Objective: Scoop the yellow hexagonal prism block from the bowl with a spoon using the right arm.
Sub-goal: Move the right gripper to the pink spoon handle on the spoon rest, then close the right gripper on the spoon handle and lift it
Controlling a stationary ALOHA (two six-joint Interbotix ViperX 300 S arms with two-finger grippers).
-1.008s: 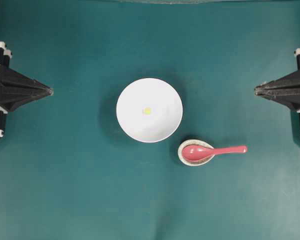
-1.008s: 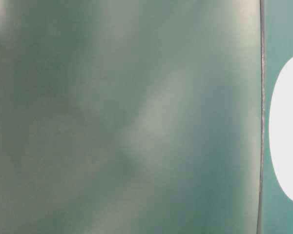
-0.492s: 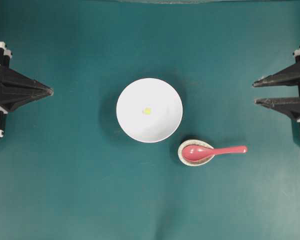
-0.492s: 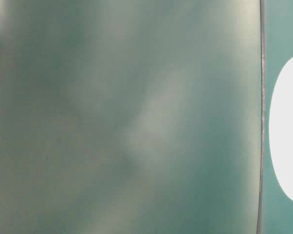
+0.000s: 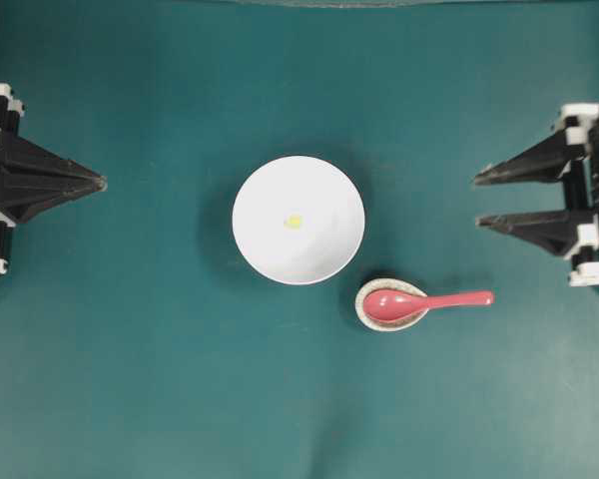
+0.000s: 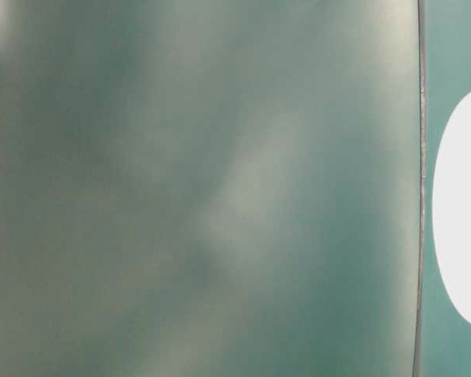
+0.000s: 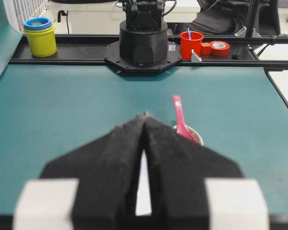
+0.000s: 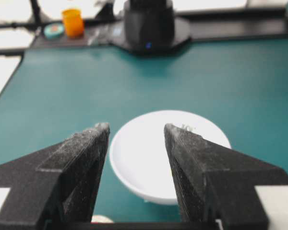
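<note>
Right gripper (image 5: 477,201): jaws spread apart, nothing between them.
Left gripper (image 5: 101,184): tips pressed together.
Yellow block (image 5: 294,222): in the bowl (image 5: 324,190), well ahead of the right gripper.
Spoon (image 5: 424,301): scoop on the rest (image 5: 363,306), near the right gripper.

Teal table (image 5: 130,379), black rail (image 7: 62,53), stacked cups (image 7: 39,36), red cup (image 7: 191,44)

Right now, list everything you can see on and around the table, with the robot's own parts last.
bowl: one, white, table centre
yellow hexagonal prism block: one, pale yellow, inside the bowl
spoon: one, pink-red, scoop on the rest, handle pointing right
spoon rest: one, speckled off-white, just below-right of the bowl
table: one, teal
stacked cups: yellow with blue, far rail
red cup: one, far rail
left gripper: black, shut, left edge
right gripper: black, open, right edge
</note>
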